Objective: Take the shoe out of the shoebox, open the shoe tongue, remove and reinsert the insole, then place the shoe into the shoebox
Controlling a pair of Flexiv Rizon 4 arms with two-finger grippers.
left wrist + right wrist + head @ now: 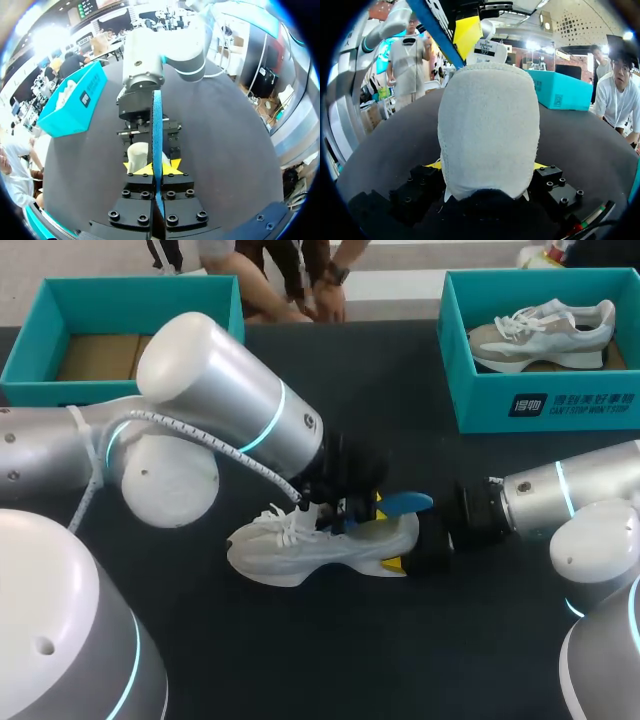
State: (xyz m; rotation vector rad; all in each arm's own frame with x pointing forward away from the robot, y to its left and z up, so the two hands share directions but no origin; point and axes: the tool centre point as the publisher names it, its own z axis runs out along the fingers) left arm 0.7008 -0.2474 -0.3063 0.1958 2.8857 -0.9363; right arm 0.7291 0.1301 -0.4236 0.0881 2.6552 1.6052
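Observation:
A white sneaker (320, 545) lies on its sole mid-table, toe toward my left. My left gripper (362, 508) hangs over its opening, shut on a blue insole (405, 503) that sticks out above the heel. In the left wrist view the insole (157, 125) stands edge-on between the closed yellow fingertips (142, 169). My right gripper (422, 546) comes in low from the right with a finger on each side of the heel. The heel (490, 125) fills the gap, and the yellow tips (436, 164) press against both sides of it.
An open teal shoebox (40, 335) with a cardboard floor stands at the back left. A second teal shoebox (545, 405) at the back right holds another pale sneaker (545, 332). Dark table surface (330, 650) spreads in front of the shoe.

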